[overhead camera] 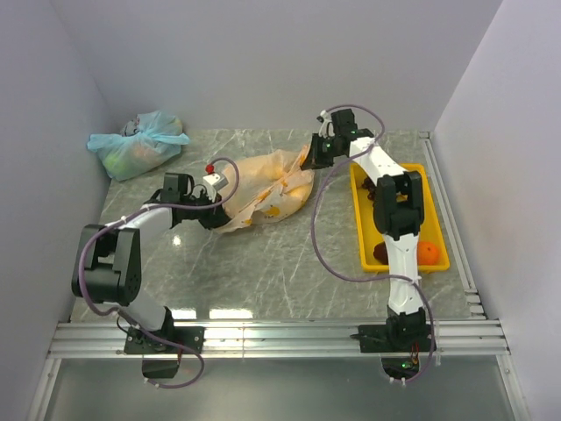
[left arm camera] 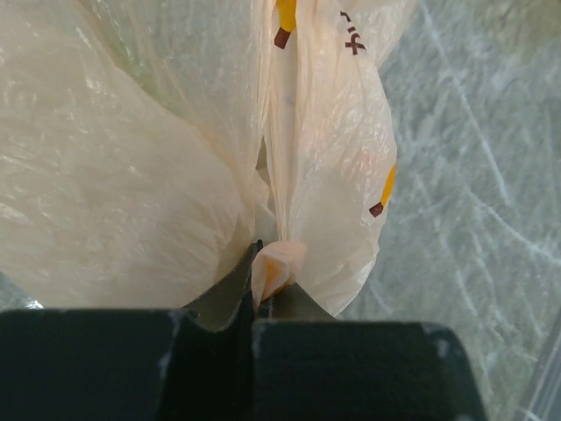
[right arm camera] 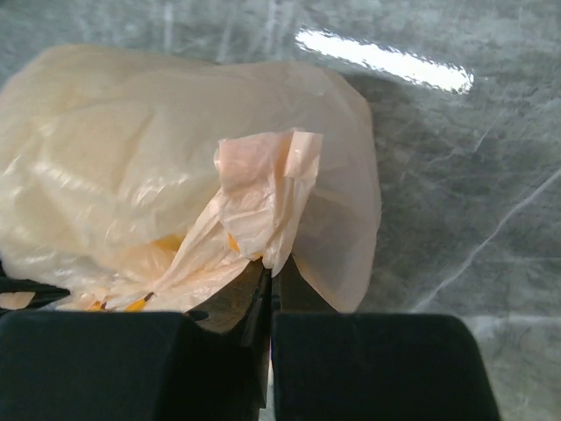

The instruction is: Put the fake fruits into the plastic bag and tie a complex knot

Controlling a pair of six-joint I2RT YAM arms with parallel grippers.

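Observation:
The peach plastic bag with banana prints lies crumpled on the marble table, stretched between both grippers. My left gripper is shut on a bunched fold at its near left end; in the left wrist view a peach tuft pokes out between the fingertips of that gripper, with the bag billowing beyond. My right gripper is shut on the far right edge; the right wrist view shows that gripper pinching a strip of the bag. An orange fruit and a dark maroon fruit lie in the tray. No knot shows.
A yellow tray stands along the right side, partly hidden under the right arm. A tied pale blue-green bag sits in the far left corner. White walls close the table on three sides, and a metal rail runs along the near edge.

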